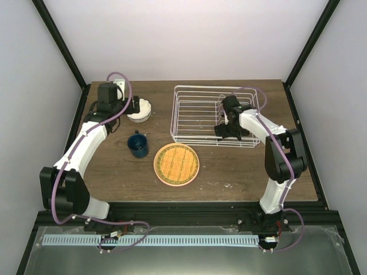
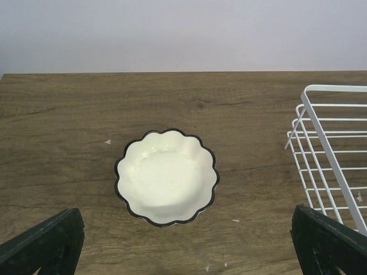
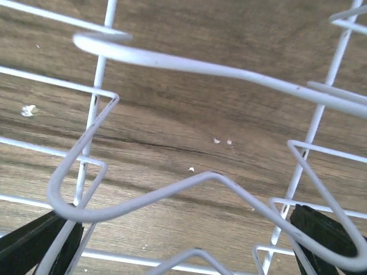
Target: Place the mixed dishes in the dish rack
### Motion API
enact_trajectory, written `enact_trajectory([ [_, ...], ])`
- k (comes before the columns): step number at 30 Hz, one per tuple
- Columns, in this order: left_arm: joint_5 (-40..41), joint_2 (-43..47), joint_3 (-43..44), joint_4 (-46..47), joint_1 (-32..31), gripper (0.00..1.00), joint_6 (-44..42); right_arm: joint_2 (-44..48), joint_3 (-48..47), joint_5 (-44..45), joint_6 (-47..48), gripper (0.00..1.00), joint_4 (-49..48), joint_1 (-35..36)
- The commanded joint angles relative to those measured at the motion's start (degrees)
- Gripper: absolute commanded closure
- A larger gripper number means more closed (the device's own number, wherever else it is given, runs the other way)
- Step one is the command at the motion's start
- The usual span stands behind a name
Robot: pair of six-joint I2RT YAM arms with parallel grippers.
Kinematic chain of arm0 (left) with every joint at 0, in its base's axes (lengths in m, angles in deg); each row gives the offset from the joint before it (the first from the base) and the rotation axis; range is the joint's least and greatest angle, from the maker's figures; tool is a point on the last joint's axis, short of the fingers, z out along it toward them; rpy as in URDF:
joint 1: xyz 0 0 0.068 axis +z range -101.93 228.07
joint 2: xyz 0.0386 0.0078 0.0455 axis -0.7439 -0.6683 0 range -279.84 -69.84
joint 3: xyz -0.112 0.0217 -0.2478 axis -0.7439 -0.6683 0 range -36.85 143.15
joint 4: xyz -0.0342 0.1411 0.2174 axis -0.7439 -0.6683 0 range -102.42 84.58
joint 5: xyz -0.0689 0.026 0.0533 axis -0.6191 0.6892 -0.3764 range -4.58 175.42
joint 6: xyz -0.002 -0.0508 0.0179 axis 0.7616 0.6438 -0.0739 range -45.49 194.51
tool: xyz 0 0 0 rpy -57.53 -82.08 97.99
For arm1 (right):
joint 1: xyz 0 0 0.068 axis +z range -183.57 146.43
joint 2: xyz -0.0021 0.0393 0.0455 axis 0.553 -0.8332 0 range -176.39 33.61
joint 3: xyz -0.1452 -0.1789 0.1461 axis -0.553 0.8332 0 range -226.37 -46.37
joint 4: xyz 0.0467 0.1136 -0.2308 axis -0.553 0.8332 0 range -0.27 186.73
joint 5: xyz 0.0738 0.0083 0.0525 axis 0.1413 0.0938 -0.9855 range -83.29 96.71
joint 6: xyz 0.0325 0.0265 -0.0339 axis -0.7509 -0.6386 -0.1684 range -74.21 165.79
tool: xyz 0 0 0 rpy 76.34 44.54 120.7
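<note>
The small white scallop-edged bowl stands on the table at the back left. My left gripper is open and empty, high up and well away from the bowl, with its fingers wide apart. The dark blue mug stands upright in front of it. The orange plate lies flat near the middle. A pink rim shows round it, so the pink plate seems to lie under it. The white wire dish rack holds no dishes. My right gripper is open and empty, low over the rack's front right wires.
Black frame posts rise at the back left and back right corners. The table's front edge runs just ahead of the arm bases. Small white crumbs lie on the wood.
</note>
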Motion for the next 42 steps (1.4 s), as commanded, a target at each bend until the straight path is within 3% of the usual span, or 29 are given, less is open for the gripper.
enact_trajectory([
  [1, -0.79, 1.33, 1.39, -0.36, -0.17, 0.00, 0.63, 2.64, -8.09, 1.89, 2.53, 0.00, 2.33, 1.21],
  [8, -0.80, 2.07, 0.09, -0.13, -0.14, 0.00, 0.89, 2.38, -13.22, 1.78, 2.39, 0.00, 6.23, 1.25],
  [29, -0.64, 2.21, -0.30, -1.21, -0.19, 0.00, -0.23, 1.34, -5.62, 1.30, 0.27, 0.00, 2.82, 1.27],
  [42, -1.55, 0.87, 0.24, -1.23, -0.15, 0.00, 0.16, 5.15, -18.11, 5.06, -0.81, 0.00, 9.18, 1.25],
])
